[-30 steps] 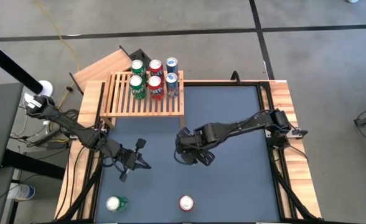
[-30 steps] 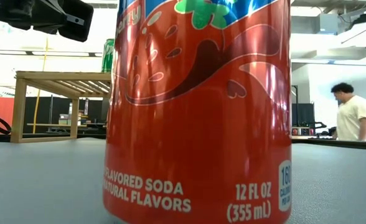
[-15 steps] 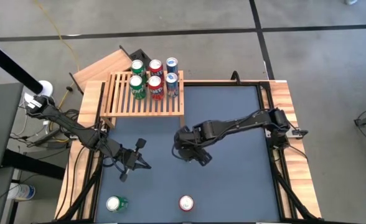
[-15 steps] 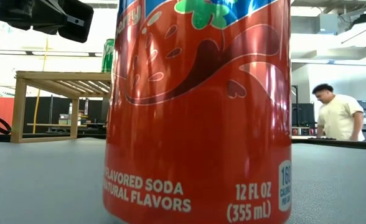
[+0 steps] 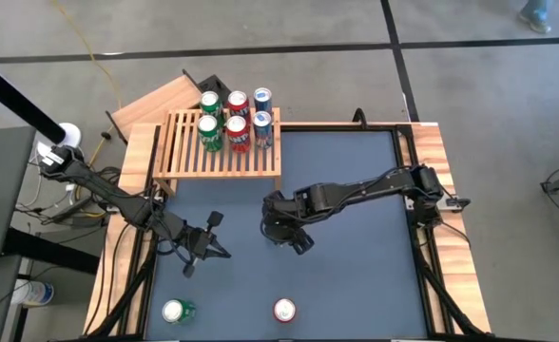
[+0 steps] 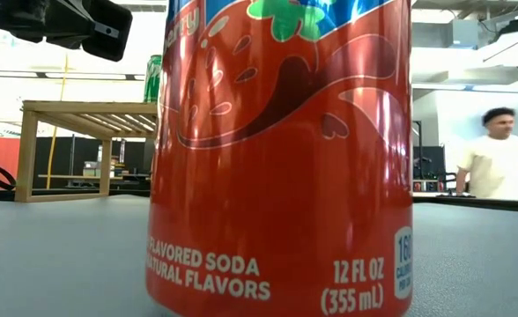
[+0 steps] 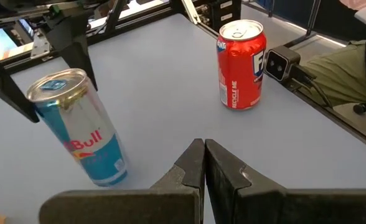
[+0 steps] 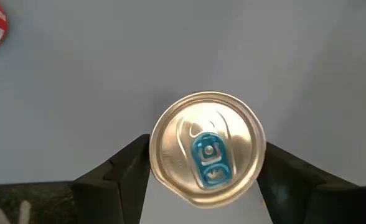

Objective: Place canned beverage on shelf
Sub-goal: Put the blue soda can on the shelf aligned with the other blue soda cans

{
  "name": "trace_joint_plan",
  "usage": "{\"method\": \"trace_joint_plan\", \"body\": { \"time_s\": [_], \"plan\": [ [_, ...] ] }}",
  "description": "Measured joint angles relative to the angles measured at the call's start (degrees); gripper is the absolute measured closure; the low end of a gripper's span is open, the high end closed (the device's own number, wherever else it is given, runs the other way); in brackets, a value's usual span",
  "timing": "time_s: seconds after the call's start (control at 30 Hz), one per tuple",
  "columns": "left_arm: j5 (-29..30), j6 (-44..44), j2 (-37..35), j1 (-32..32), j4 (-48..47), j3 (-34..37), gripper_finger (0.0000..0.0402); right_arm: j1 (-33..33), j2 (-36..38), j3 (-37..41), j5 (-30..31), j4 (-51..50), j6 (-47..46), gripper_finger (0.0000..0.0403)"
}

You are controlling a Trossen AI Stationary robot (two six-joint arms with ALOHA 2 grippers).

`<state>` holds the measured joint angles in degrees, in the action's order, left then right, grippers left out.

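Observation:
A blue and silver can (image 7: 83, 127) stands tilted at mid-table, with my right gripper (image 5: 281, 228) shut on it; the right wrist view looks down on its top (image 8: 205, 146). My left gripper (image 5: 203, 249) waits shut over the table's left part, with nothing in it. The slatted wooden shelf (image 5: 224, 160) stands at the far left with several cans on its far half. A red can (image 5: 284, 310) and a green can (image 5: 178, 311) stand upright near the table's near edge. My right gripper pinches the blue and silver can between its two fingers (image 8: 124, 171), one on each side of the can's wall just under the top rim (image 8: 153, 152). The fingers come from above, slanting down. The can leans; whether its base touches the table I cannot tell.
The red can (image 6: 281, 158) stands right before the low camera (image 7: 279, 62) and fills that view. A plain wooden board (image 5: 156, 103) lies behind the shelf. Wooden rails (image 5: 436, 171) border the blue table top. A person (image 6: 497, 163) is in the room beyond.
My right gripper has turned at the wrist and its fingers have swung a little toward the table's left side, staying shut on the can. My left gripper has kept still.

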<state>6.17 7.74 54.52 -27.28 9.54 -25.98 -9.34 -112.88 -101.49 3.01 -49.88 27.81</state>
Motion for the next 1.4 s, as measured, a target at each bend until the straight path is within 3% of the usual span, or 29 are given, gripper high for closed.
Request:
{"method": "trace_joint_plan", "body": {
  "time_s": [0.67,0.9,1.07,1.2,1.33,1.4],
  "plan": [
    [-1.32,-2.45,0.0,-0.01,0.0,0.0,0.0402,0.29,0.15,-0.2,-0.03,-1.1,-7.06,0.0142],
    [-1.31,-2.29,0.0,-0.01,-0.19,0.02,0.0402,-0.57,1.24,-3.01,-0.12,-12.72,-23.32,0.0142],
    [-1.31,-3.95,-0.02,-0.01,-1.7,0.02,0.0401,-4.05,2.83,1.04,2.2,-20.39,-33.9,0.0142],
    [-1.29,-5.53,-0.02,-0.01,-2.91,0.04,0.0401,-9.38,7.79,10.46,9.3,-9.86,-40.96,0.0143],
    [-1.27,-6.92,0.0,-0.01,-3.66,0.04,0.0401,-14.7,11.65,24.4,23.98,14.68,-49.95,0.0143],
    [-1.27,-6.94,0.0,-0.01,-3.63,0.04,0.0401,-16.69,12.02,30.42,28.5,27.94,-52.31,0.0143]
  ]
}}
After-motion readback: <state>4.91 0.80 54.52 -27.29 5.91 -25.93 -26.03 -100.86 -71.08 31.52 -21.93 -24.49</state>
